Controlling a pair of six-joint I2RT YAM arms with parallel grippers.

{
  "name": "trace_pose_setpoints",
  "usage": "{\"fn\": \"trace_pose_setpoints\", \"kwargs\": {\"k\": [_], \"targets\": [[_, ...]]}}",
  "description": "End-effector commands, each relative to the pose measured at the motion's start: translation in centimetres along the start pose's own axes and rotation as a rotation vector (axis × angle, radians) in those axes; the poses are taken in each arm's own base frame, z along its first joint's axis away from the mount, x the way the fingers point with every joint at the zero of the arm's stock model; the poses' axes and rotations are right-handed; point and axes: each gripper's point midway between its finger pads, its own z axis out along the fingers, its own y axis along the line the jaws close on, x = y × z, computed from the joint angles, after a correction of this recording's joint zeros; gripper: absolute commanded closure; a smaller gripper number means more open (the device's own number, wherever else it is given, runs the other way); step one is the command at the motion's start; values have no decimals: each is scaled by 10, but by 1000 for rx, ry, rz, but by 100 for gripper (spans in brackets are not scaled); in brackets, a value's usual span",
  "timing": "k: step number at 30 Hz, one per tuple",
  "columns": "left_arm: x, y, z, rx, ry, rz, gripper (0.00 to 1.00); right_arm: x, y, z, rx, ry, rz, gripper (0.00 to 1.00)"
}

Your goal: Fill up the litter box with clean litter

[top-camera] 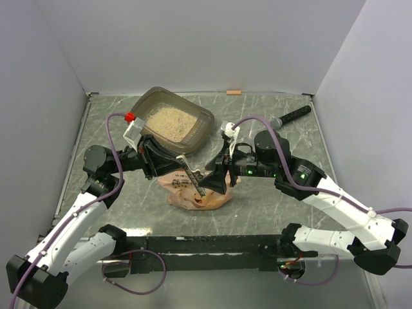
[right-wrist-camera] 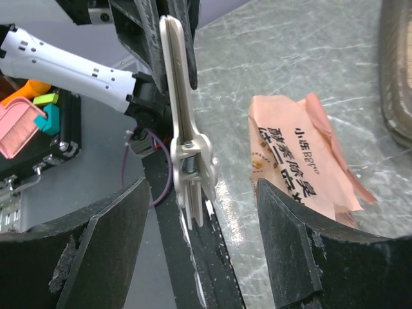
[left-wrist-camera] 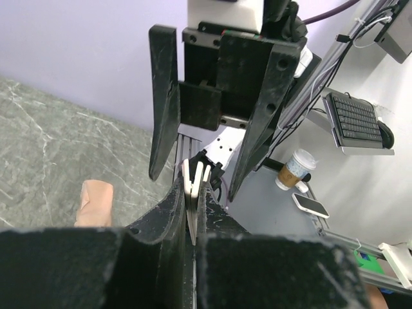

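Observation:
The litter box stands at the back centre, tilted, with beige clean litter inside. Its orange-pink pouch lies flat and crumpled on the table in front of it, and shows in the right wrist view and the left wrist view. My left gripper is shut on one end of a long white bag clip, held above the pouch. My right gripper is open, its fingers standing apart on either side of the clip's hinged end without touching it.
A black microphone-like stick lies at the back right. A small orange piece sits by the back wall. Grey walls close in the left, back and right sides. The box's rim is close on the right in the right wrist view.

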Motion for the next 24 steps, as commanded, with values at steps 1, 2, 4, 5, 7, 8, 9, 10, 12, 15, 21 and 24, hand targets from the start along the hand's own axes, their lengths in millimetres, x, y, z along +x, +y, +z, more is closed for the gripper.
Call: {"fn": "trace_pose_setpoints", "kwargs": {"k": [1,2,4,5,7,8,9,10,12,15,21,24], "targets": [[-15,-21,0,56,-22,78,98,-13,14,5,-77,-50,-33,26],[-16,-22,0,60,-22,79,98,-12,14,6,-83,-44,-27,26],[-15,-22,0,62,-22,76,98,-13,14,8,-91,-51,-26,27],[-16,-23,0,65,-21,78,98,-13,15,8,-94,-54,-28,27],[-15,-22,0,65,-21,75,98,-13,15,8,-95,-58,-27,27],[-15,-21,0,63,-21,76,98,-13,16,8,-100,-64,-31,27],[-15,-21,0,64,-20,76,98,-14,16,8,-102,-67,-33,27],[-14,-21,0,63,-19,73,98,-14,17,8,-104,-67,-33,28],[-14,-21,0,63,-19,74,98,-14,16,8,-102,-67,-34,29],[-13,-22,0,67,-19,74,98,-13,17,10,-109,-64,-38,31],[-13,-20,0,64,-16,69,98,-15,16,9,-105,-81,-48,32],[-12,-20,0,65,-14,67,98,-16,17,9,-109,-83,-53,33]]}}
